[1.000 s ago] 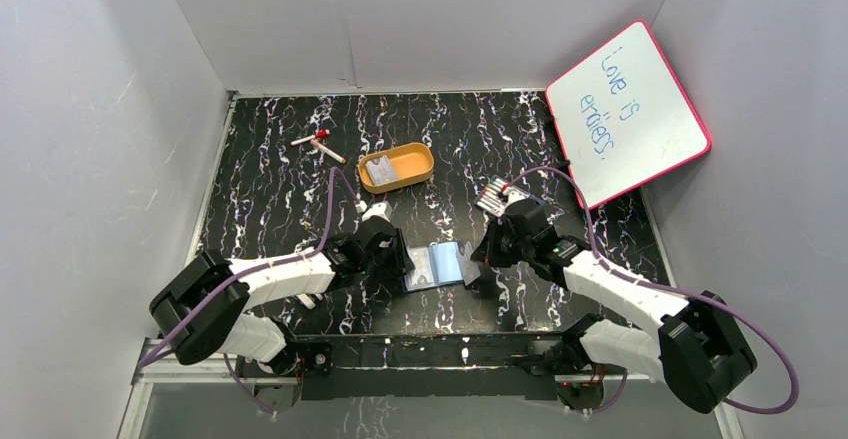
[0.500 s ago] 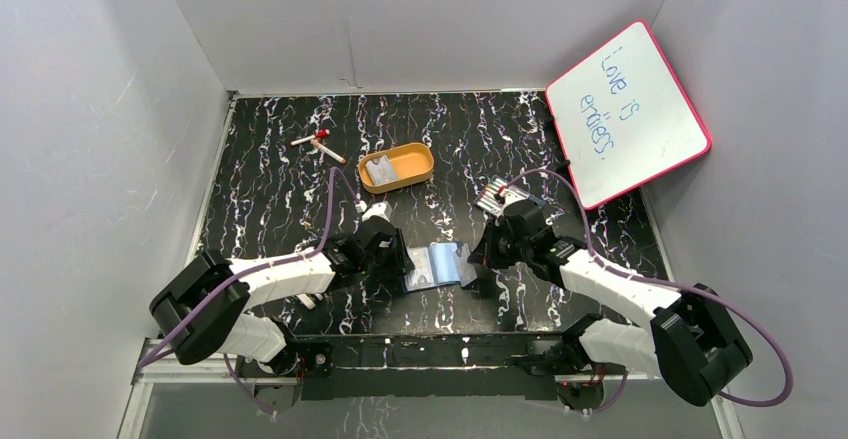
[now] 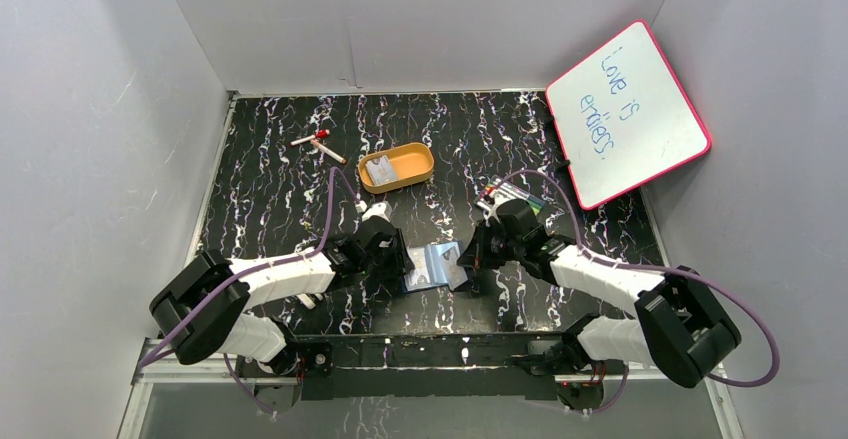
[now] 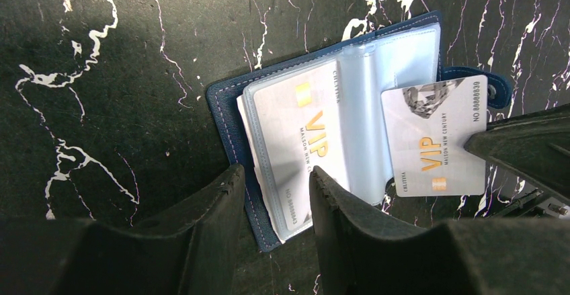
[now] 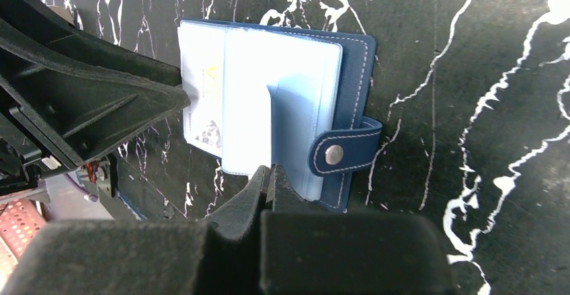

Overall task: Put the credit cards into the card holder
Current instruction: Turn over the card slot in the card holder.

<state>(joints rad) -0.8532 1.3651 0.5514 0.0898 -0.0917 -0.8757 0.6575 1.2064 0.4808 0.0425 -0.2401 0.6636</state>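
Item: card holder (image 4: 228, 107), open on worktop (image 4: 101, 73). Left pincer (image 4: 275, 174), half spread, straddles its edge, seemingly steadying it. Right pincer (image 5: 269, 174), pressed together, pinches one credit card (image 4: 430, 134) over an empty sleeve (image 4: 366, 107).

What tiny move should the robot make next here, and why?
Probably the right fingers should slide their credit card into the card holder's pale sleeve. The card is pinched at one end and overlaps the open holder but seems not yet tucked in, while another card already sits in a sleeve.
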